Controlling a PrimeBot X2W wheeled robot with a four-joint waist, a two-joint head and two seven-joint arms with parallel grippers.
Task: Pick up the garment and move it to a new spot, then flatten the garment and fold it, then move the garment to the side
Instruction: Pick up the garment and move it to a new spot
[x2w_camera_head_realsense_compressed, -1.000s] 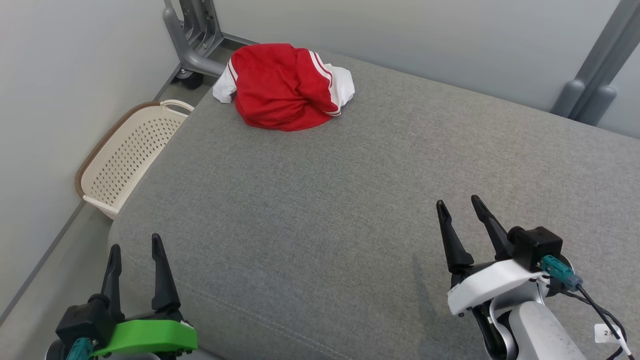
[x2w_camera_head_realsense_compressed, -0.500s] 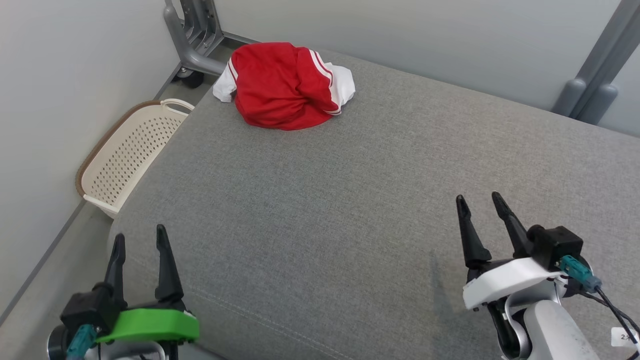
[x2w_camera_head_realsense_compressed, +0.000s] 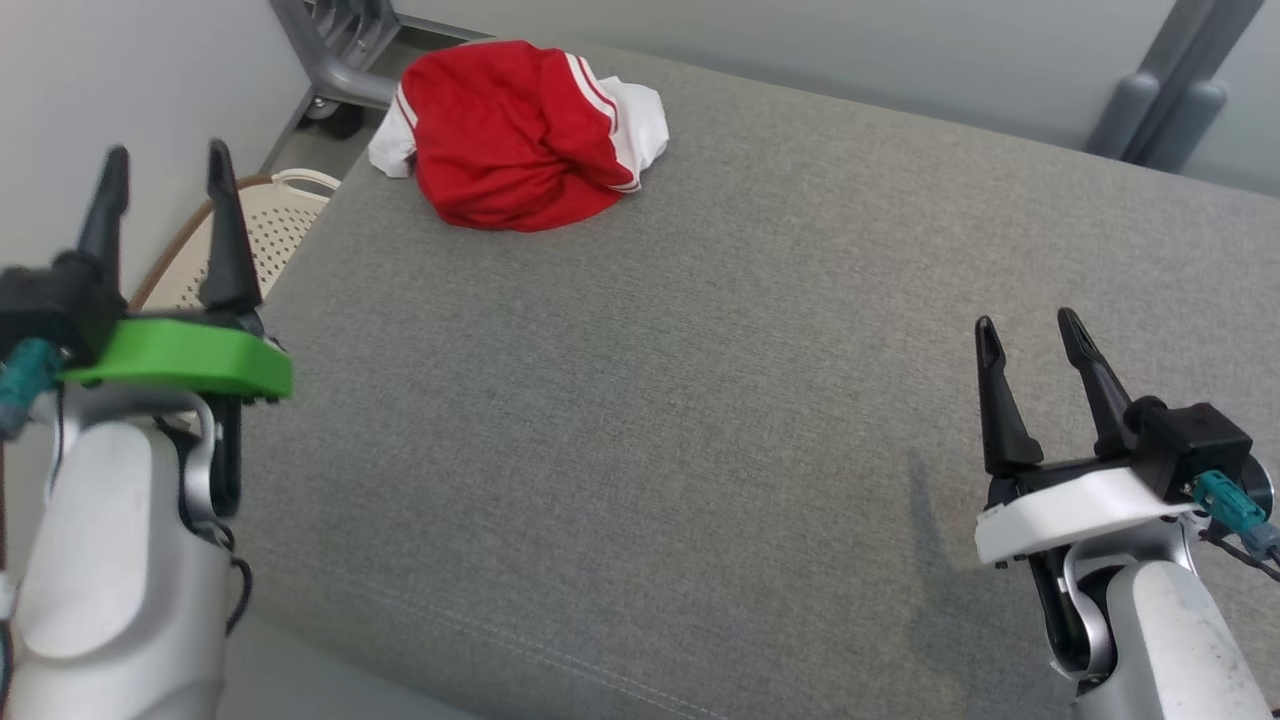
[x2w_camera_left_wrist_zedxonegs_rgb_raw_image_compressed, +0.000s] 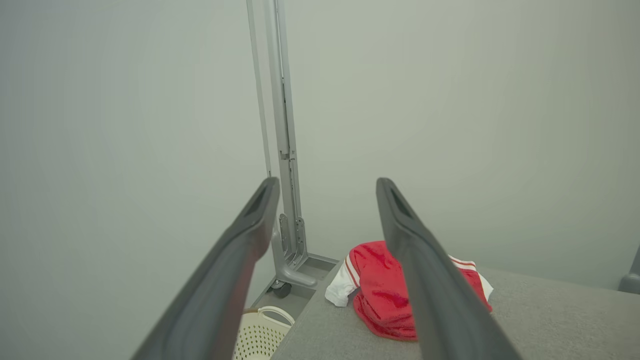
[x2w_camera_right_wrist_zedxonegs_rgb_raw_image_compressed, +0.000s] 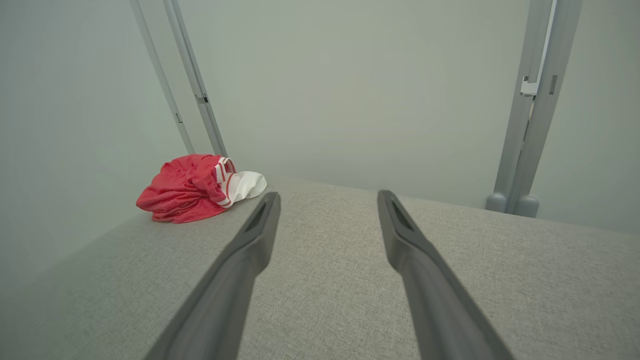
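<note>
The left gripper (x2w_camera_head_realsense_compressed: 168, 150) and right gripper (x2w_camera_head_realsense_compressed: 1027, 318) hold tapered dark fingers wide apart, empty; well ahead of both, nearer the left, a red garment (x2w_camera_head_realsense_compressed: 515, 135) with white striped trim lies bunched in a soft heap on the grey woven cushion (x2w_camera_head_realsense_compressed: 650, 400); a perforated cream basket (x2w_camera_head_realsense_compressed: 275, 215) sits just past the left gripper

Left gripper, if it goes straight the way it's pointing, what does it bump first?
Probably the wall, beside the grey post. The left gripper points above the garment, so it should pass over it, though depth is unclear.
</note>
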